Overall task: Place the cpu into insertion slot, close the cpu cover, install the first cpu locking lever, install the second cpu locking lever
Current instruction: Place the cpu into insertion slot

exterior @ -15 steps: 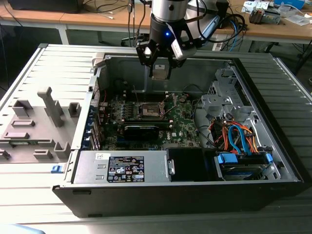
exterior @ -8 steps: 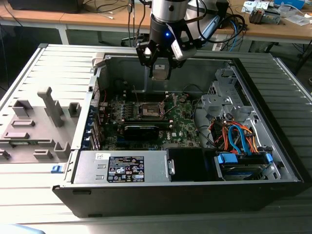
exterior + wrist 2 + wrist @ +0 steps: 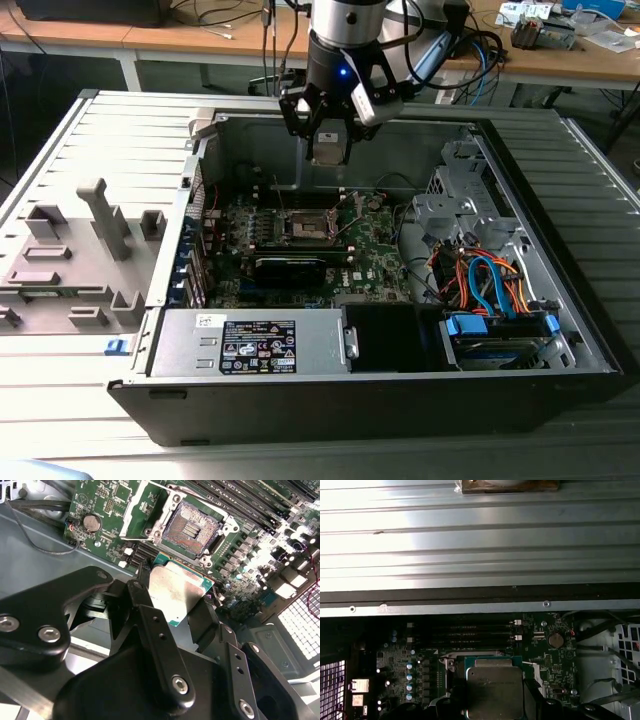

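Arm vert., hand (image 3: 328, 150) aimed down, fingers (image 3: 152, 625) pinching cpu (image 3: 176, 592).

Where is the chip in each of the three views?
Exterior view: the chip is held in the gripper above the open case.
Second wrist view: chip between the black fingers, empty socket beyond it.
First wrist view: chip in front of the circuit board.
Shared landmark: the green circuit board.

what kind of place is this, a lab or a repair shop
Probably a robotics or electronics lab: an open computer case with its motherboard exposed, the gripper holding the cpu above it, and wooden workbenches strewn with cables behind.
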Motion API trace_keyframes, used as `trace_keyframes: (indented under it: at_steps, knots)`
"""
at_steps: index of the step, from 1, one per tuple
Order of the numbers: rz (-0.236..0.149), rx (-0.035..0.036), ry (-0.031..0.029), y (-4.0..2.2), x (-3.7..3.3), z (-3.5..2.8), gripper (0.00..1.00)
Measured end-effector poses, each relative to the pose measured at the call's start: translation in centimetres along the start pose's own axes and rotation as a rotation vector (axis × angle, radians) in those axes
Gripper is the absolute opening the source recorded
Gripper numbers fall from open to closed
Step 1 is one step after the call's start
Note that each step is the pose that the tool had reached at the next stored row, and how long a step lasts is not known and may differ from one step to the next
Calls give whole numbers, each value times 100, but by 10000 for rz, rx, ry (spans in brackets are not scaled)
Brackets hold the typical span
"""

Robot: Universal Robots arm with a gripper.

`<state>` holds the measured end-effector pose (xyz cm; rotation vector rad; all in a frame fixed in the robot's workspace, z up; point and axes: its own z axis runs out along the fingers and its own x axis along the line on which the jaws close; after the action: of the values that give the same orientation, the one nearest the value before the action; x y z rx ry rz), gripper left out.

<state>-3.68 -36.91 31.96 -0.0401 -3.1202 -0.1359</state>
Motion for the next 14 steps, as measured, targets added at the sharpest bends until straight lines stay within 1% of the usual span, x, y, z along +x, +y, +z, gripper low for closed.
trace_keyframes:
  at_steps: [9, 14]
  knots:
    - [0, 1, 0, -19, 1, 8, 55]
    - [0, 0, 0, -67, 6, 18, 55]
